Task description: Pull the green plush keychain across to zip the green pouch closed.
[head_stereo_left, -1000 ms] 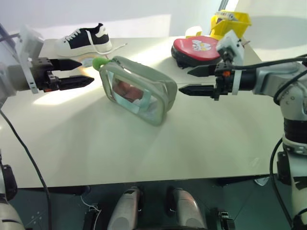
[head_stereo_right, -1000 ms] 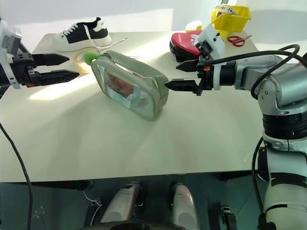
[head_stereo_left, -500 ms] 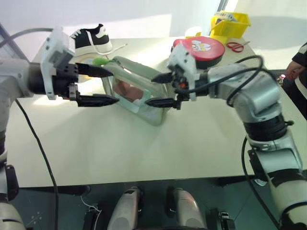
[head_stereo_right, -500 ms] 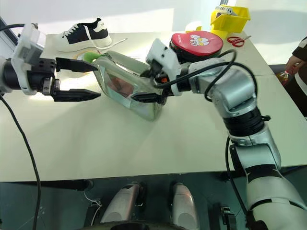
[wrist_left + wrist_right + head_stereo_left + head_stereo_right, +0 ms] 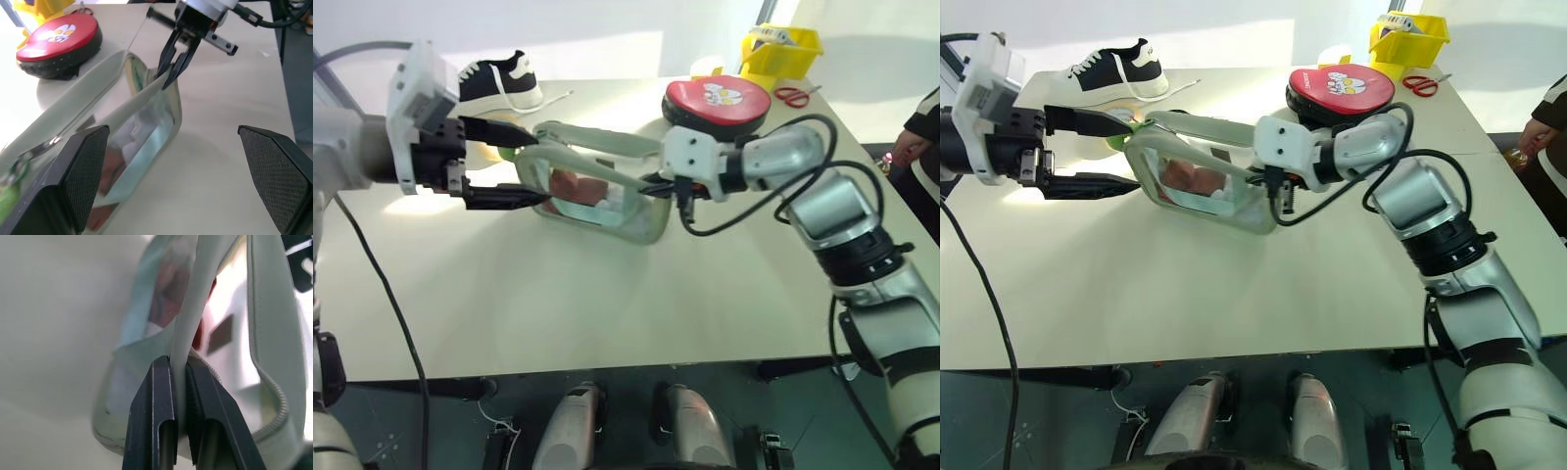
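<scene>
Right claw [image 5: 172, 66] is clamped tight on the near lip of the green pouch [image 5: 597, 191] at its right-hand end, fingers [image 5: 164, 411] pinching the edge strip beside the zipper teeth. My read: that's the anchor, so the pouch won't slide or fold when the slider gets dragged toward it. Left claw [image 5: 505, 164] is spread wide, holding nothing, straddling the pouch's opposite end with one finger above and one below the corner. The green plush keychain [image 5: 1128, 135] sits at that same end, just beyond the pouch's far corner, tucked against the upper finger; I can't tell if they touch. Pouch mouth gapes wide, zipper fully undone, so the pull hasn't begun. Next move probably needs the left claw to close on the plush ball itself, not the pouch wall. Risk: the fuzzy ball squashes and slips. Beyond the pouch on the tabletop [image 5: 607, 304]: round red case [image 5: 720, 101] behind its right end, black-and-white sneaker [image 5: 494, 83] behind its left.
</scene>
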